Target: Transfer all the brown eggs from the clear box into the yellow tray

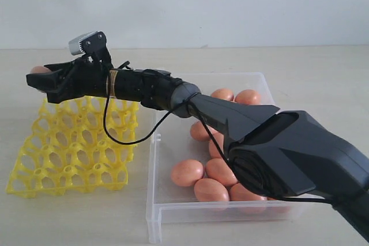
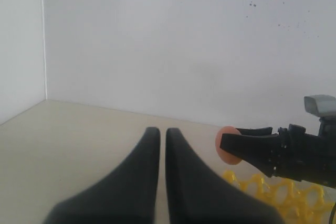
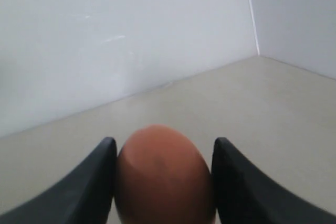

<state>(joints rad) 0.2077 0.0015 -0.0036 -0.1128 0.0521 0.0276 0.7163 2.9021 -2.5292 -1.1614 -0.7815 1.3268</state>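
A: Obs. 1, views compared. In the exterior view the right arm reaches leftward across the scene. The right pincer (image 1: 37,77) is side-on there, and only a sliver of a smooth orange-brown oval egg (image 1: 39,69) shows above its tips.

B: The right wrist view settles the grip. The jaws are spread wide, both inner faces press on that egg, and it fills the gap. The left wrist view shows the same egg from the side, above yellow grid.

A: Left pincer (image 2: 158,132)?

B: Visible in its own wrist view only. Its fingers are drawn together with a hairline slit between them, and nothing is in it.

A: Obs. 2, containers.

B: A shallow transparent plastic box (image 1: 184,211) sits right of centre and holds loose orange-brown eggs (image 1: 187,172). At least seven show. The arm covers part of the floor, so I cannot tell the total. A bright yellow plastic grid tray (image 1: 69,154) lies left of the box, and the cups that show stand open.

A: Obs. 3, edges and room.

B: The tray's right edge is near the box's left wall, with a narrow strip of pale beige tabletop (image 1: 323,79) between them. The held egg hangs above the tray's far left corner. Bare tabletop runs left of the tray, right of the box, and behind both, up to the white wall (image 1: 230,4).
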